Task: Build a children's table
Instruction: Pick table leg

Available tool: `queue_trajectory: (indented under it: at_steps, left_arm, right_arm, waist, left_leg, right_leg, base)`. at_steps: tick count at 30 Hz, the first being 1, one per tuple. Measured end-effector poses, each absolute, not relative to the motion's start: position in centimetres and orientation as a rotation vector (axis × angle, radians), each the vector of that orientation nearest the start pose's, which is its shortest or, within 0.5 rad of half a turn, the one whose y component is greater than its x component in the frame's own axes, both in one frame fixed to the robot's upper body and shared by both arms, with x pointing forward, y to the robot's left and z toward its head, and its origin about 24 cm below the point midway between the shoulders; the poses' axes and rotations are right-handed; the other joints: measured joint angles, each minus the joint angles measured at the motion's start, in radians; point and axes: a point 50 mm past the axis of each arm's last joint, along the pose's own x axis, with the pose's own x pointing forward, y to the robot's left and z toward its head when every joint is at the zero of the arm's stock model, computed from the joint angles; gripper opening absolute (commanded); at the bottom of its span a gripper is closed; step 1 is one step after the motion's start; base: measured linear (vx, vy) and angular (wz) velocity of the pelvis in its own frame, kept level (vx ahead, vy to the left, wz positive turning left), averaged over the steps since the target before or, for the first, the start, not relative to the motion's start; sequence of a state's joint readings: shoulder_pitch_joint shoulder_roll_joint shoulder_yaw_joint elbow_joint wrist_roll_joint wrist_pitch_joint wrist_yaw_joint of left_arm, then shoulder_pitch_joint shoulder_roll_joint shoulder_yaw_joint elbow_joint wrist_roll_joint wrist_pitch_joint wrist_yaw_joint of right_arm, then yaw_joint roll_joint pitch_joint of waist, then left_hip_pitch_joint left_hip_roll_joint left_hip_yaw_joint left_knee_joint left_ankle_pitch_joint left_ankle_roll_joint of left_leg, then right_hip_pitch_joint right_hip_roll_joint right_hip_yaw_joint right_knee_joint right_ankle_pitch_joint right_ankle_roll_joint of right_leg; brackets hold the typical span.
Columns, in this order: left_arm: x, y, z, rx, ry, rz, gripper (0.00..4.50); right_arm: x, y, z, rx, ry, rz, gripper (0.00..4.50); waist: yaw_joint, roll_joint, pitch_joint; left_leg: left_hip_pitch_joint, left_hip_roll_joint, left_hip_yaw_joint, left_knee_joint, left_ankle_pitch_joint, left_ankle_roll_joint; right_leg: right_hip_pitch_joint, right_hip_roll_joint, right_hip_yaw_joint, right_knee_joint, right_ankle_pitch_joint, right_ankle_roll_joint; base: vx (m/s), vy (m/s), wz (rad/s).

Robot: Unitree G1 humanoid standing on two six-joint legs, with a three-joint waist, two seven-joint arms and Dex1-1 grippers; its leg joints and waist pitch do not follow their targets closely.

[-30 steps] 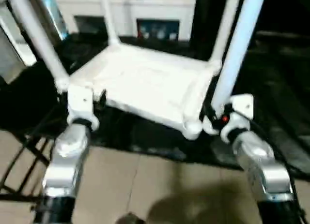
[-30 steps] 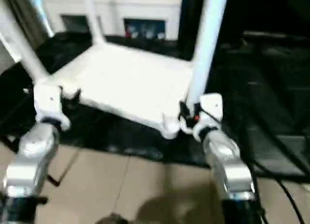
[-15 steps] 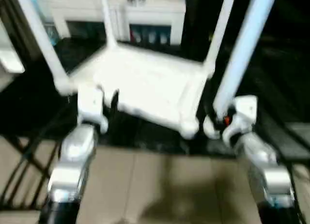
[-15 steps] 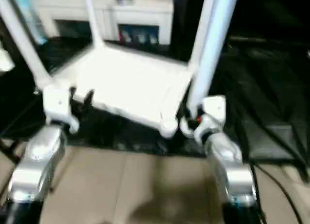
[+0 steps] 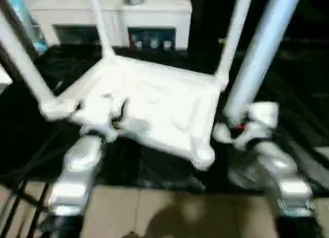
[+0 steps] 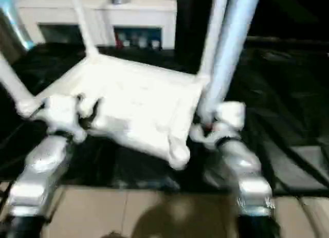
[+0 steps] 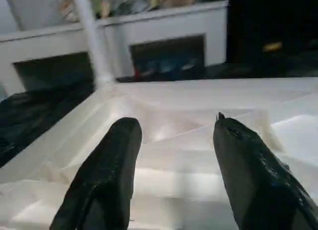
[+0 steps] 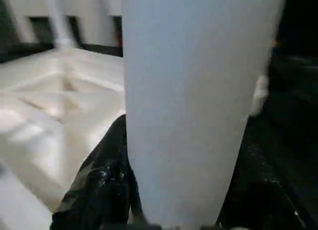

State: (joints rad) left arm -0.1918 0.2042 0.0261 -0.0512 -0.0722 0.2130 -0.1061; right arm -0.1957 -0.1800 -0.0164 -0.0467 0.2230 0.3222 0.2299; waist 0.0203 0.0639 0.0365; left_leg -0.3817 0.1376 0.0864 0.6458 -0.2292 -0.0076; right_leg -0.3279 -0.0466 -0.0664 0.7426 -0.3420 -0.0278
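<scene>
Nearest the camera, past the tiled floor (image 5: 169, 212): right gripper (image 8: 164, 210) clamped around a white leg (image 5: 259, 55), held near the tabletop's (image 5: 154, 102) nearer right corner socket (image 5: 203, 157), which is empty. Left gripper (image 7: 174, 155) at the tabletop's nearer left edge, fingers (image 7: 107, 175) spread apart over the ribbed underside. Upside down on the black-covered work table (image 5: 288, 89), three legs standing upright from its other corners. Beyond the tabletop, a white cabinet (image 5: 154, 14) with dark openings. No readable writing anywhere.
</scene>
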Motion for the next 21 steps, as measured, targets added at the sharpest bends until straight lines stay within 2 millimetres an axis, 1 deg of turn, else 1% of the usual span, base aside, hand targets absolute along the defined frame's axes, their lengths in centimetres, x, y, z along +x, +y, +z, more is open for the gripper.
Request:
queue_trajectory:
  at_steps: [1, 2, 3, 4, 5, 6, 7, 8, 9, 10, 11, 12, 13, 14, 15, 16, 17, 18, 19, 20, 21]
  left_arm:
    - [28.9, 17.4, 8.9, 0.131, -0.026, -0.116, 2.66]
    - [28.9, 17.3, 9.0, 0.129, -0.028, -0.119, 2.66]
    - [28.9, 17.3, 9.0, 0.128, -0.030, -0.120, 2.66]
    - [28.9, 17.2, 9.0, 0.126, -0.030, -0.122, 2.66]
    - [28.9, 16.5, 8.8, 0.108, -0.022, -0.140, 2.66]
    - [28.9, 15.7, 8.7, 0.096, -0.023, -0.173, 2.66]
    - [28.9, 15.2, 8.6, 0.090, -0.020, -0.206, 2.66]
    - [28.8, 15.0, 8.6, 0.092, -0.019, -0.232, 2.66]
    - [28.8, 14.9, 8.6, 0.094, -0.022, -0.253, 2.66]
    - [28.8, 14.8, 8.7, 0.097, -0.025, -0.280, 2.66]
    - [28.9, 14.7, 8.8, 0.099, -0.033, -0.336, 2.66]
    - [28.9, 14.7, 8.6, 0.103, -0.025, -0.384, 2.66]
    - [28.9, 14.5, 8.3, 0.109, -0.013, -0.447, 2.66]
    - [28.8, 14.3, 8.0, 0.117, 0.006, -0.534, 2.66]
    - [28.7, 13.9, 7.7, 0.138, 0.023, -0.620, 2.66]
    - [28.6, 13.6, 7.6, 0.155, 0.037, -0.692, 2.66]
    - [28.4, 13.0, 7.4, 0.162, 0.056, -0.798, 2.66]
    - [28.3, 12.6, 7.3, 0.169, 0.064, -0.862, 2.66]
    - [28.1, 12.0, 7.2, 0.184, 0.075, -0.940, 2.66]
    - [28.0, 11.5, 7.0, 0.209, 0.095, -1.023, 2.66]
    - [28.0, 11.3, 6.8, 0.235, 0.110, -1.084, 2.66]
  right_arm:
    - [28.8, -16.0, 7.8, 0.039, 0.082, 0.286, 1.88]
    - [28.8, -16.2, 7.8, 0.029, 0.083, 0.286, 1.88]
    - [28.8, -16.3, 7.8, 0.026, 0.083, 0.285, 1.88]
    - [28.8, -16.5, 7.8, 0.025, 0.083, 0.282, 1.88]
    - [28.6, -17.2, 7.7, 0.013, 0.092, 0.265, 1.88]
    - [28.6, -17.8, 7.6, 0.008, 0.097, 0.249, 1.88]
    - [28.6, -18.2, 7.7, 0.007, 0.096, 0.236, 1.88]
    - [28.7, -18.4, 7.9, 0.005, 0.089, 0.230, 1.88]
    - [28.7, -18.5, 8.0, 0.003, 0.084, 0.234, 1.88]
    - [28.8, -18.4, 8.2, 0.001, 0.080, 0.239, 1.88]
    - [28.8, -18.4, 8.2, 0.005, 0.080, 0.252, 1.88]
    - [28.8, -18.2, 8.0, 0.010, 0.088, 0.274, 1.88]
    - [28.8, -17.9, 8.1, 0.019, 0.088, 0.305, 1.88]
    - [28.8, -17.7, 8.2, 0.038, 0.090, 0.343, 1.88]
    - [28.7, -17.7, 8.2, 0.047, 0.097, 0.370, 1.88]
    - [28.7, -17.9, 8.2, 0.052, 0.103, 0.387, 1.88]
    - [28.6, -18.3, 8.3, 0.052, 0.114, 0.403, 1.88]
    - [28.6, -18.7, 8.3, 0.050, 0.119, 0.405, 1.88]
    - [28.5, -19.1, 8.4, 0.044, 0.123, 0.410, 1.88]
    - [28.4, -19.5, 8.6, 0.037, 0.124, 0.416, 1.88]
    - [28.3, -19.8, 8.6, 0.033, 0.125, 0.422, 1.88]
  waist:
    - [-0.001, 0.000, 0.000]
    - [-0.003, -0.010, 0.001]
    - [-0.006, -0.024, 0.002]
    - [-0.008, -0.047, 0.003]
    - [0.000, -0.060, 0.009]
    - [0.015, -0.058, 0.009]
    - [0.020, -0.056, 0.008]
    - [0.023, -0.054, 0.007]
    - [0.025, -0.051, 0.005]
    - [0.028, -0.037, 0.000]
    - [0.034, -0.018, -0.004]
    - [0.034, -0.021, -0.006]
    - [0.035, -0.024, -0.006]
    - [0.040, -0.024, -0.006]
    - [0.045, -0.024, -0.006]
    - [0.050, -0.024, -0.006]
    - [0.058, -0.025, -0.006]
    - [0.061, -0.024, -0.006]
    - [0.065, -0.023, -0.005]
    - [0.066, -0.021, -0.004]
    - [0.066, -0.020, -0.001]
  left_leg:
    - [0.006, -0.005, 0.002, 0.000, -0.006, 0.002]
    - [0.018, -0.016, 0.012, -0.003, -0.014, 0.004]
    - [0.028, -0.027, 0.020, -0.004, -0.019, 0.000]
    - [0.036, -0.043, 0.031, -0.002, -0.028, -0.003]
    - [0.035, -0.045, 0.038, 0.026, -0.050, 0.031]
    - [0.034, -0.044, 0.033, 0.049, -0.077, 0.078]
    - [0.017, -0.045, 0.019, 0.083, -0.076, 0.077]
    - [0.006, -0.050, 0.011, 0.089, -0.071, 0.068]
    - [-0.007, -0.049, 0.007, 0.070, -0.059, 0.049]
    - [-0.013, -0.035, 0.006, 0.019, -0.035, 0.039]
    - [-0.023, -0.014, 0.001, -0.002, 0.022, -0.013]
    - [-0.021, -0.008, 0.004, -0.001, 0.022, -0.015]
    - [-0.024, -0.008, 0.008, 0.001, 0.022, -0.015]
    - [-0.031, -0.011, 0.010, 0.006, 0.019, -0.010]
    - [-0.037, -0.013, 0.010, 0.009, 0.018, -0.009]
    - [-0.040, -0.014, 0.011, 0.009, 0.018, -0.009]
    - [-0.040, -0.014, 0.017, 0.008, 0.019, -0.008]
    - [-0.040, -0.014, 0.023, 0.006, 0.020, -0.005]
    - [-0.037, -0.011, 0.034, 0.001, 0.019, 0.000]
    - [-0.035, -0.006, 0.048, -0.004, 0.023, -0.001]
    - [-0.028, -0.003, 0.061, -0.008, 0.024, -0.004]
  right_leg:
    - [-0.023, -0.001, 0.003, 0.012, 0.003, 0.013]
    - [-0.058, -0.010, 0.007, 0.008, 0.016, 0.040]
    - [-0.077, -0.019, 0.020, -0.009, 0.030, 0.050]
    - [-0.081, -0.032, 0.037, -0.042, 0.067, 0.039]
    - [-0.070, -0.026, 0.048, -0.042, 0.072, 0.033]
    - [-0.061, -0.019, 0.054, -0.050, 0.072, 0.028]
    - [-0.051, -0.012, 0.052, -0.064, 0.074, 0.025]
    - [-0.038, -0.008, 0.050, -0.075, 0.073, 0.021]
    - [-0.032, -0.002, 0.047, -0.078, 0.073, 0.015]
    - [-0.029, 0.011, 0.038, -0.080, 0.071, 0.012]
    - [-0.025, 0.026, 0.023, -0.078, 0.064, 0.012]
    - [-0.025, 0.025, 0.022, -0.081, 0.065, 0.015]
    - [-0.030, 0.023, 0.024, -0.081, 0.069, 0.022]
    - [-0.036, 0.020, 0.028, -0.079, 0.069, 0.022]
    - [-0.040, 0.019, 0.029, -0.079, 0.069, 0.023]
    - [-0.042, 0.017, 0.030, -0.080, 0.070, 0.025]
    - [-0.043, 0.014, 0.030, -0.079, 0.071, 0.027]
    - [-0.043, 0.011, 0.030, -0.079, 0.072, 0.027]
    - [-0.043, 0.006, 0.028, -0.080, 0.070, 0.025]
    - [-0.043, 0.001, 0.027, -0.081, 0.072, 0.025]
    - [-0.040, -0.003, 0.027, -0.080, 0.073, 0.025]
  base:
    - [0.161, 0.019, 0.11]
    - [0.130, -0.023, 0.03]
    - [0.130, -0.023, 0.03]
    - [0.126, -0.089, 0.05]
    - [0.114, -0.105, 0.06]
    - [0.114, -0.105, 0.06]
    - [0.111, -0.080, -0.05]
    - [0.117, -0.048, -0.08]
    - [0.117, -0.048, -0.08]
    - [0.104, -0.012, -0.07]
    - [0.123, 0.045, -0.05]
    - [0.123, 0.045, -0.05]
    - [0.125, 0.071, -0.03]
    - [0.063, 0.058, 0.00]
    - [0.063, 0.058, 0.00]
    - [0.000, 0.000, 0.00]
    - [0.000, 0.000, 0.00]
    - [0.000, 0.000, 0.00]
    - [-0.053, 0.018, 0.05]
    - [-0.060, 0.013, 0.09]
    - [-0.060, 0.013, 0.09]
